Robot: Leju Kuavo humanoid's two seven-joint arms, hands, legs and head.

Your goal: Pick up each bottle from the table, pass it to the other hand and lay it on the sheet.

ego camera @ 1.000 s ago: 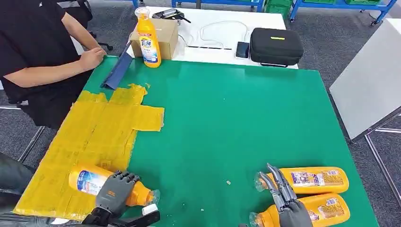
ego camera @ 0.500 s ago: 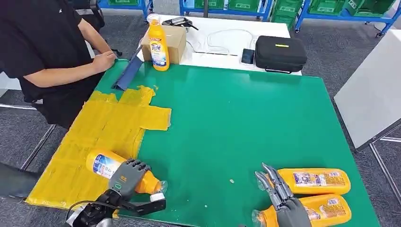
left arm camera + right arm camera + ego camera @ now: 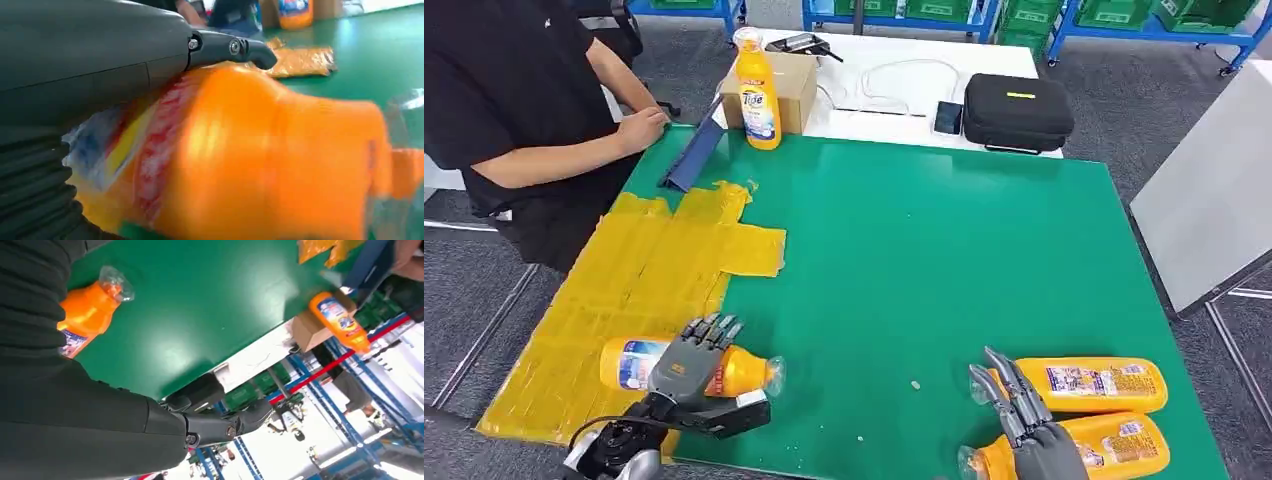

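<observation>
An orange bottle (image 3: 629,363) lies on its side at the near edge of the yellow sheet (image 3: 644,270), its clear cap end (image 3: 769,373) over the green table (image 3: 944,250). My left hand (image 3: 686,362) lies over its middle with the fingers stretched out and the thumb on the near side; the left wrist view has the bottle (image 3: 260,160) close under a straight finger (image 3: 235,47). Two more orange bottles (image 3: 1089,384) (image 3: 1104,443) lie at the near right. My right hand (image 3: 1022,420) hovers by their necks, fingers straight, holding nothing. A fourth bottle (image 3: 758,90) stands upright at the far edge.
A person (image 3: 524,110) sits at the far left with a hand (image 3: 644,128) by a blue strip (image 3: 692,157). Behind the table stand a cardboard box (image 3: 794,88), a black case (image 3: 1016,110), a phone and cables. A grey table (image 3: 1214,190) is on the right.
The view shifted at first as the camera moved. My left hand's fingers, curled around the bottle before, have straightened, and the bottle now lies flatter on the sheet's edge. The right hand is unmoved.
</observation>
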